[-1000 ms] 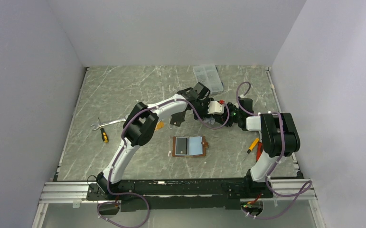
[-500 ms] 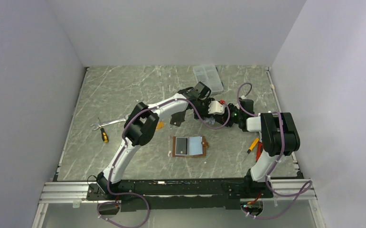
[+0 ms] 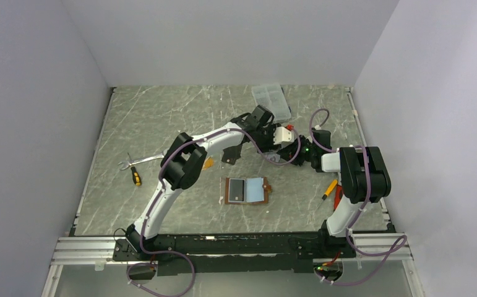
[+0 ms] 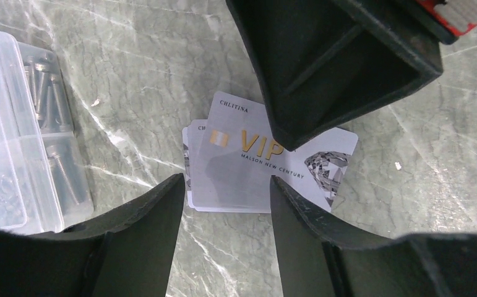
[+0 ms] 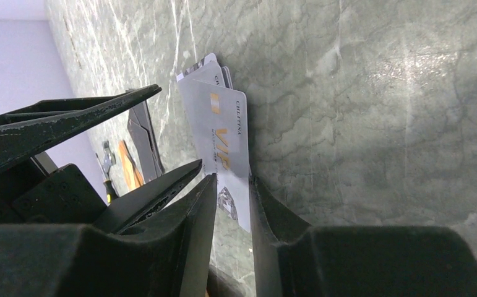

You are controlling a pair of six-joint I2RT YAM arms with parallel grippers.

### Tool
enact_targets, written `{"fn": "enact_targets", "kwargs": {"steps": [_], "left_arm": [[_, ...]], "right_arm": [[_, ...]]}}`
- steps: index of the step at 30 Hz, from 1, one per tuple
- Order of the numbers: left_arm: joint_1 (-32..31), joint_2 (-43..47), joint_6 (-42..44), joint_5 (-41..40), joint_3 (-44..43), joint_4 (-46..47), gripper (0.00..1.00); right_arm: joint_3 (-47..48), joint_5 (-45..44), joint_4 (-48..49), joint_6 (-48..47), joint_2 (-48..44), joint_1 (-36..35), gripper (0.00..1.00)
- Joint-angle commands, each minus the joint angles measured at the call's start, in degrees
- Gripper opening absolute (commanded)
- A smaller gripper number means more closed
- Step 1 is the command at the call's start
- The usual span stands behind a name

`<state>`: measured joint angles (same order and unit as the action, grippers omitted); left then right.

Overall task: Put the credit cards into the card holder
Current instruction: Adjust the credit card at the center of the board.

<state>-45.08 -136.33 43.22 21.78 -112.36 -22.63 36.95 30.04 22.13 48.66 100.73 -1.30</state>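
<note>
Several cards (image 4: 223, 161) between parted left tool (image 4: 226, 180), top card (image 5: 226, 148) inside right tool (image 5: 232, 179), grip unclear.

Grey-green marbled tabletop (image 3: 161, 117) boxed in by plain pale lavender walls (image 3: 223, 37), evenly and softly lit

Robot lab cell: plain white walls (image 3: 236, 37), marble-look table (image 3: 161, 111), aluminium rail (image 3: 223, 246).

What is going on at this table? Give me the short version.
Both arms are at a small stack of silver cards. The left gripper hangs open over it, holding nothing. The right gripper has its fingers either side of the top card at its edge; whether they grip it is unclear. The card holder lies open nearer the arm bases, apart from them.
</note>
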Motion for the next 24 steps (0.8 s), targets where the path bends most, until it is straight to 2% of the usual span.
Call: {"fn": "enact_targets", "kwargs": {"steps": [1, 8, 19, 22, 24], "left_arm": [[-0.2, 3.2, -0.3, 1.2, -0.1, 2.2, 0.59], [-1.8, -0.6, 3.7, -5.7, -2.4, -1.6, 0.58], [-3.6, -2.5, 5.8, -5.5, -4.8, -5.7, 0.56], [-3.4, -3.0, 4.4, -3.5, -7.4, -9.0, 0.55], [-2.8, -1.0, 2.5, -2.2, -5.9, -7.7, 0.55]], "right_arm": [[-1.4, -4.7, -3.9, -1.3, 2.2, 0.4, 0.29], [-1.9, -5.0, -2.9, -0.4, 2.2, 0.7, 0.29], [-5.1, -3.9, 2.9, 2.1, 1.3, 0.9, 0.29], [-6.7, -5.4, 4.5, 2.4, -0.1, 0.9, 0.29], [-7.0, -6.1, 4.2, 2.2, -0.9, 1.0, 0.29]]}}
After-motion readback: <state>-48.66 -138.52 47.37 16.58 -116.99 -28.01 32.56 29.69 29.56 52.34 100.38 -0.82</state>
